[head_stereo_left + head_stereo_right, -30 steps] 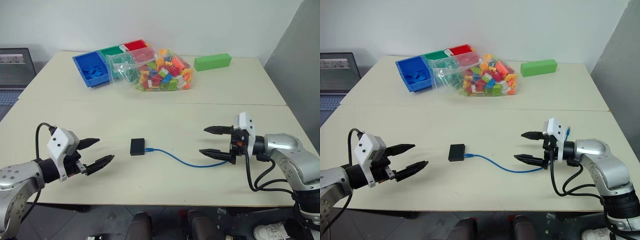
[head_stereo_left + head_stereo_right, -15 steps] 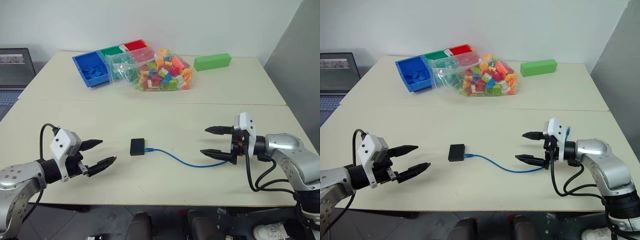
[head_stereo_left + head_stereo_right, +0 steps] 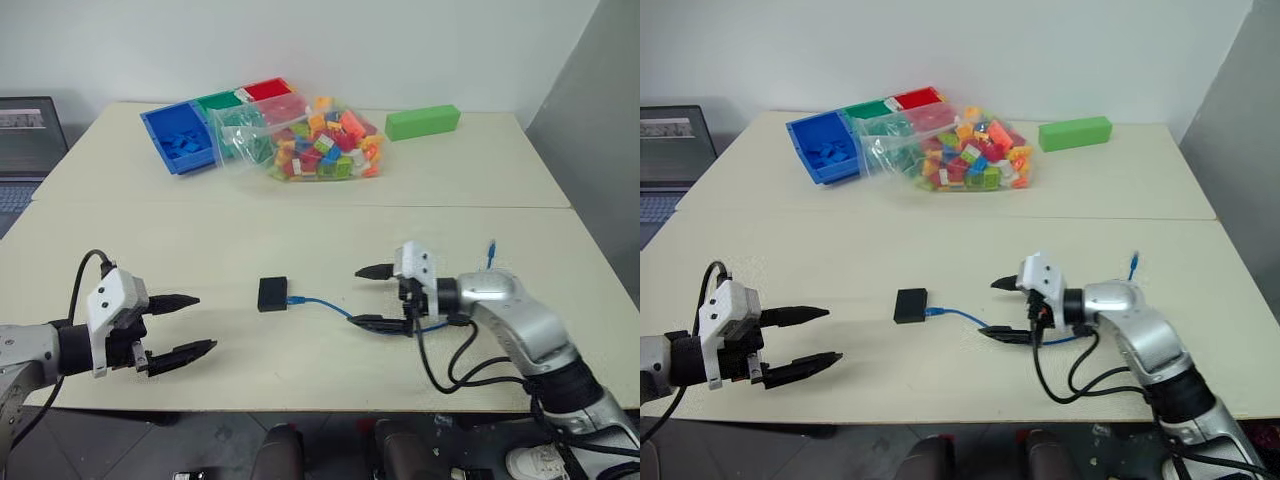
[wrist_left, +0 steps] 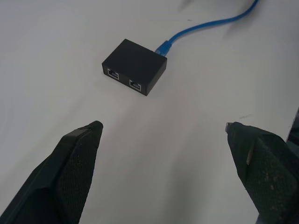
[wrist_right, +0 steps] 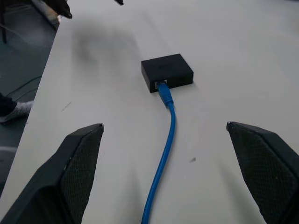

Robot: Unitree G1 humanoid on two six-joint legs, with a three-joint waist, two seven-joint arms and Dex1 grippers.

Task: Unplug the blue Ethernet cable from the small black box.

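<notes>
Right gripper wide open astride blue Ethernet cable; holding nothing.

Two pale cream tables stand pushed together, the seam between them running straight across from side to side. Behind the far table rises a plain white wall, evenly lit with no strong shadows. At the right edge a grey panel stands upright beside the tables. Past the far left corner, an open laptop sits on a separate surface, its screen lit. Below the near edge lies a dark grey floor.
</notes>
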